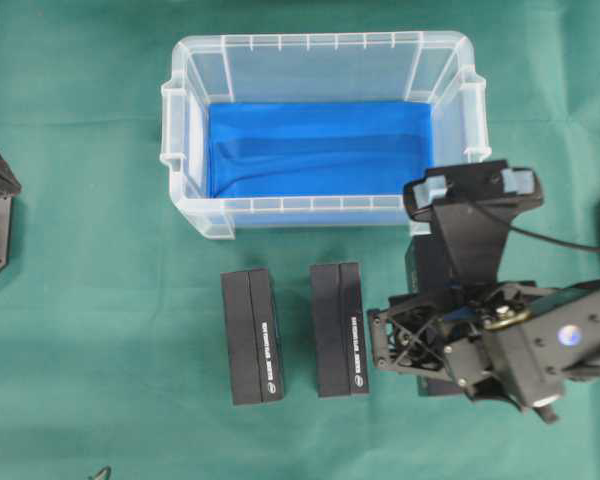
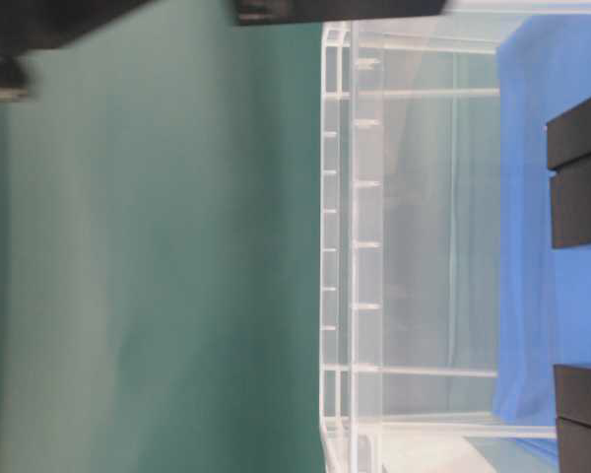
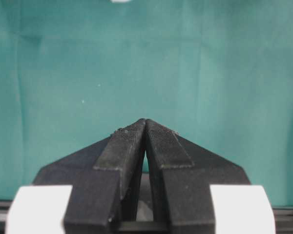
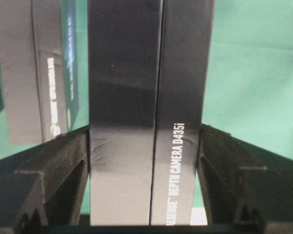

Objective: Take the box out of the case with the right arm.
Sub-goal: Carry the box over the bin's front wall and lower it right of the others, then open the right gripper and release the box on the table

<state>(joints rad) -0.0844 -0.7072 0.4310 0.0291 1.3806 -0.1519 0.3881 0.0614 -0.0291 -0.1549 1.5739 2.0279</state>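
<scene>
A: Black boxes, count them! Two lie side by side on the green cloth (image 1: 100, 300) at six o'clock of the case (image 1: 320, 215): one (image 1: 252, 336), another (image 1: 339, 329).

B: And a third box (image 4: 146, 122), clamped between the right gripper (image 4: 145, 170) fingers, outside the case at its five o'clock.

A: One case, only blue lining (image 1: 320, 150) inside.

B: Left gripper (image 3: 145, 127)? Pinched together, holding nothing.
</scene>
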